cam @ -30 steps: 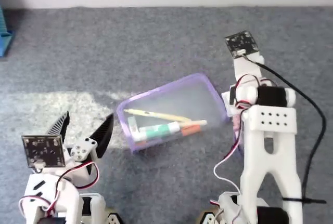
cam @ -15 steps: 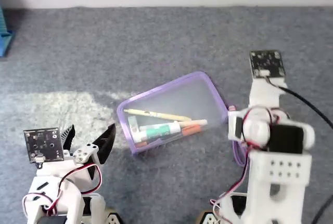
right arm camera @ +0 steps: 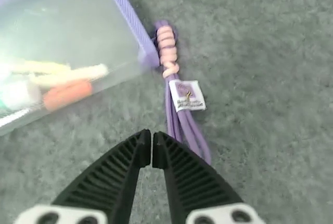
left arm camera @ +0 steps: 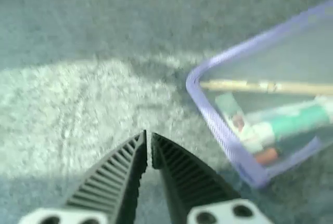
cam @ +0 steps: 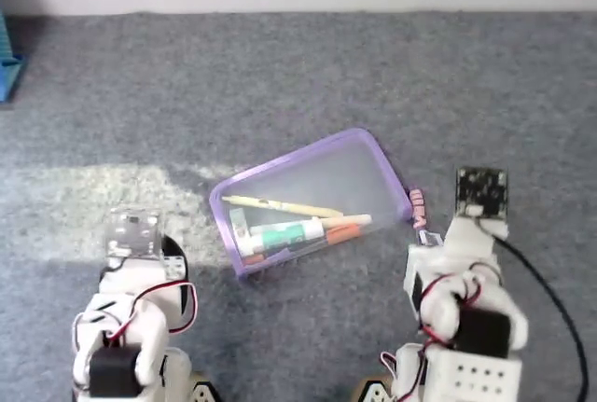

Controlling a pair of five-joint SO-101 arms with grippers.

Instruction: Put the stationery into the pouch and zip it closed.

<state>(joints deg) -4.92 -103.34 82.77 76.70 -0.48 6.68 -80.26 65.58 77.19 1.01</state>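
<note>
A clear pouch with a purple zip edge point(cam: 308, 197) lies on the grey carpet at the middle of the high view, zipped along its rim. Inside it lie a yellow pencil point(cam: 280, 206), a green and white tube point(cam: 280, 234) and an orange marker point(cam: 347, 229). A purple strap with a pink pull and white tag point(right arm camera: 179, 96) trails from the pouch corner point(cam: 418, 211). My left gripper point(left arm camera: 148, 138) is shut over bare carpet beside the pouch point(left arm camera: 270, 94). My right gripper point(right arm camera: 151, 138) is shut, just short of the strap and the pouch point(right arm camera: 67, 42).
Grey carpet point(cam: 298, 76) covers the whole surface up to a white wall at the back. A blue object point(cam: 7, 66) shows at the far left edge. A sunlit patch point(cam: 84, 206) lies left of the pouch.
Both arms have pulled back toward their bases. The left gripper went from open to shut. The right arm left the pouch's corner, and the strap now lies free on the carpet.
</note>
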